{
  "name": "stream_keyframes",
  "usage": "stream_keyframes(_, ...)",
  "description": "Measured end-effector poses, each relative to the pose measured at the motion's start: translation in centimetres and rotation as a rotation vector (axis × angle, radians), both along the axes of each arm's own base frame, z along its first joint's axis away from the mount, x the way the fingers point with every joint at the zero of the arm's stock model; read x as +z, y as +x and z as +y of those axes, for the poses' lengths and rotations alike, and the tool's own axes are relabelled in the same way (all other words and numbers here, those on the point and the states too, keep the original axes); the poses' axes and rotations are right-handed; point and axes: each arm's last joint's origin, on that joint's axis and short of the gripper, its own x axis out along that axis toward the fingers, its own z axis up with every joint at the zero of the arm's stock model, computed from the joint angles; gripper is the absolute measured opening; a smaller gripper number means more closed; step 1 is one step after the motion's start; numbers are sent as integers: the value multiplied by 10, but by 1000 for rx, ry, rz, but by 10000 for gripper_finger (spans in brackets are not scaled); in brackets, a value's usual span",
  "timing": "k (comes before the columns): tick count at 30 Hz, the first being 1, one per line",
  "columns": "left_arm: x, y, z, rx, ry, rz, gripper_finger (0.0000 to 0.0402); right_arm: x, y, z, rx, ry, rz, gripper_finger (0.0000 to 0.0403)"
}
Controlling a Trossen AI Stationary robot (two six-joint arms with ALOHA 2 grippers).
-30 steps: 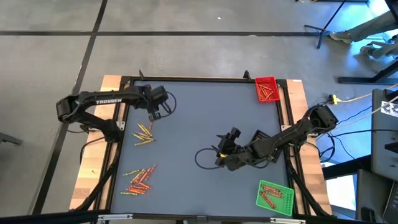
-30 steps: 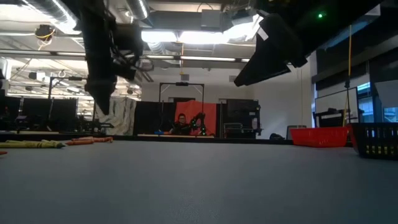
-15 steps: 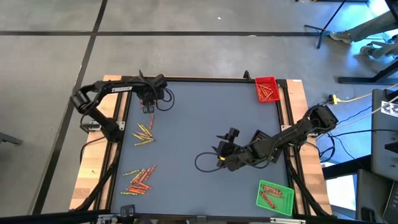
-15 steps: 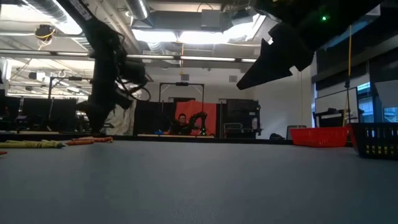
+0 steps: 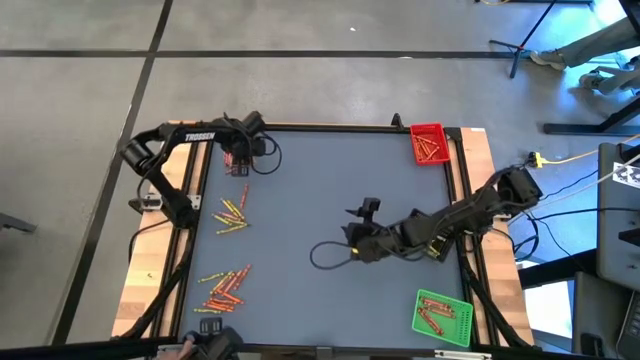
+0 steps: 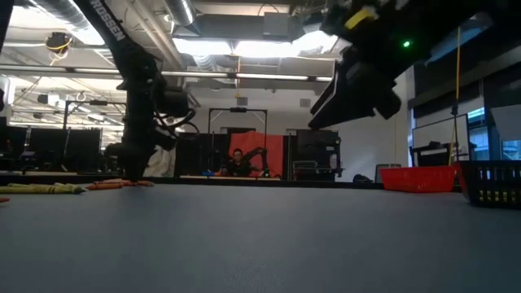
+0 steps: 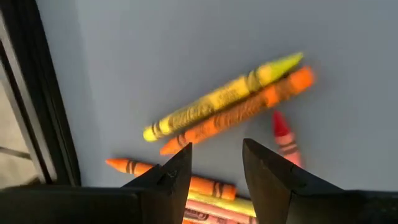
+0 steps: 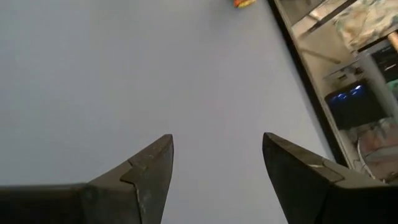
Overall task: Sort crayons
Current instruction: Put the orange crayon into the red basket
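The left gripper (image 5: 238,160) has lowered over the upper crayon cluster (image 5: 231,215) near the table's far-left corner, fingers (image 7: 177,171) parted and empty. A yellow crayon (image 7: 224,96), an orange one (image 7: 239,111) and a red one (image 7: 285,138) lie just ahead of them. The right gripper (image 5: 368,208) hovers mid-table, jaws wide and empty, having edged slightly forward. More crayons (image 5: 224,288) remain unsorted near the left edge; others fill the red tray (image 5: 428,131) and the green tray (image 5: 440,330). A fresh pick appears imminent.
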Motion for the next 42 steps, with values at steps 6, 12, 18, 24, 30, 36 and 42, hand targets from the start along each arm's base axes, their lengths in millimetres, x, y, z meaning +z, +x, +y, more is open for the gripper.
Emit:
stream_keyframes(6, -6, -4, 7, 20, -24, -24, 127, -2, 5, -21, -12, 29, 41, 243)
stream_keyframes(12, -3, -2, 8, 9, -34, -26, 128, -2, 7, -29, -5, 32, 61, 243)
stream_keyframes(18, 7, 14, 9, -52, -25, -83, 128, -2, 7, -28, 12, 25, 71, 243)
stream_keyframes(24, 7, 12, 10, -61, -54, -98, 128, -2, 7, -28, 22, 38, 74, 243)
stream_keyframes(30, 6, 5, 16, -14, -99, -158, 128, -2, 7, -28, 20, 41, 72, 243)
stream_keyframes(36, -5, 3, 23, 6, -132, -166, 128, -2, 7, -28, 8, 54, 62, 243)
stream_keyframes(42, -7, 5, 21, 16, -134, -154, 128, -2, 7, -28, 7, 55, 61, 243)
